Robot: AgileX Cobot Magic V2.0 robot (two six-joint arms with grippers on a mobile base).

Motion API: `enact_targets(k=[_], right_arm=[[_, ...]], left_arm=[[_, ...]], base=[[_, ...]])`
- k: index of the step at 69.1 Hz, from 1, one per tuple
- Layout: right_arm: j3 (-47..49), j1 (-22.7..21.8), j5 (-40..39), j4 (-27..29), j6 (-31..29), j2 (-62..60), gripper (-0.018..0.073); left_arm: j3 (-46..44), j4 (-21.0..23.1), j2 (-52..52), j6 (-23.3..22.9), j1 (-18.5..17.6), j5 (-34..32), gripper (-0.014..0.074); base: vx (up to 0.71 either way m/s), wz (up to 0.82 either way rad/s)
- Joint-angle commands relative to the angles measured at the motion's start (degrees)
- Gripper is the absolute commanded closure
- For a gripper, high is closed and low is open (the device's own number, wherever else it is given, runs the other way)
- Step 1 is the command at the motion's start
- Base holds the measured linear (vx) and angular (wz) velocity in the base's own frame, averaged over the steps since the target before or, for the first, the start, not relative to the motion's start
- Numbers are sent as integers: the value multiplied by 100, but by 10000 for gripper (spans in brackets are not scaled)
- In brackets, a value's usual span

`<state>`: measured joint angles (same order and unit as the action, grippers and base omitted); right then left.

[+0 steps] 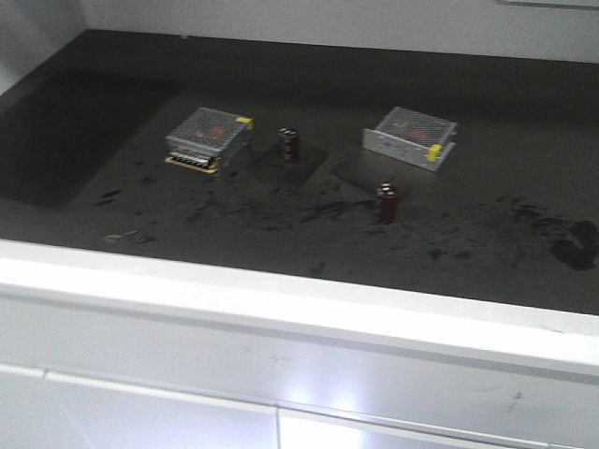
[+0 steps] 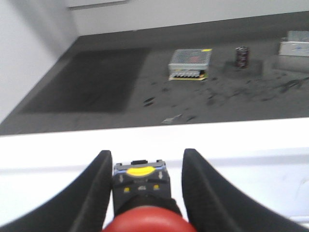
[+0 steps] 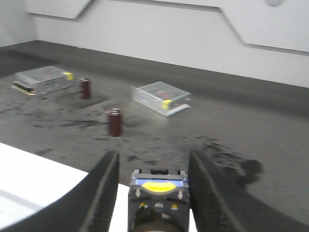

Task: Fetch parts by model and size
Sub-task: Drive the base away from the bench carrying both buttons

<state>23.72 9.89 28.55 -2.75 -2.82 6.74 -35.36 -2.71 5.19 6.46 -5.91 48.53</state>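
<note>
Dark scuffed worktop (image 1: 449, 224) fills my front camera, yet only the wrist views show my left gripper (image 2: 146, 154) clamped on the red-capped push-button switch (image 2: 141, 186) and right gripper (image 3: 154, 154) on a second, cap-hidden switch (image 3: 158, 193), silver mesh-topped boxes (image 3: 159, 96) beyond.

Your left end effector (image 2: 146, 154): fingers at 9 and 3 o'clock, closed on red-capped switch (image 2: 145, 218). Right end effector (image 3: 154, 154): same pose, gripping second switch (image 3: 157, 192).
</note>
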Motion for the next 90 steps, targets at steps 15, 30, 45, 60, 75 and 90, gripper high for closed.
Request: enact_targets(k=[15, 30, 45, 60, 75, 90], right_arm=[[150, -20, -430, -32, -43, 73, 564], [150, -20, -430, -32, -43, 73, 564], [150, -20, -430, -32, -43, 73, 564], [150, -20, -430, -32, -43, 73, 564], [150, -20, -430, -32, -43, 73, 564], [150, -20, -430, -32, -43, 73, 564]], left_arm=[[-111, 13, 104, -24, -28, -438, 603], [-111, 13, 104, -24, -28, -438, 603], [-111, 13, 104, -24, -28, -438, 603], [-111, 13, 104, -24, -28, -438, 603], [-111, 13, 104, -24, -28, -438, 603], [-111, 13, 104, -24, -28, -438, 603]], base=[[-12, 46], [-13, 48], [-12, 46], [-11, 43], [-11, 45], [-12, 54]])
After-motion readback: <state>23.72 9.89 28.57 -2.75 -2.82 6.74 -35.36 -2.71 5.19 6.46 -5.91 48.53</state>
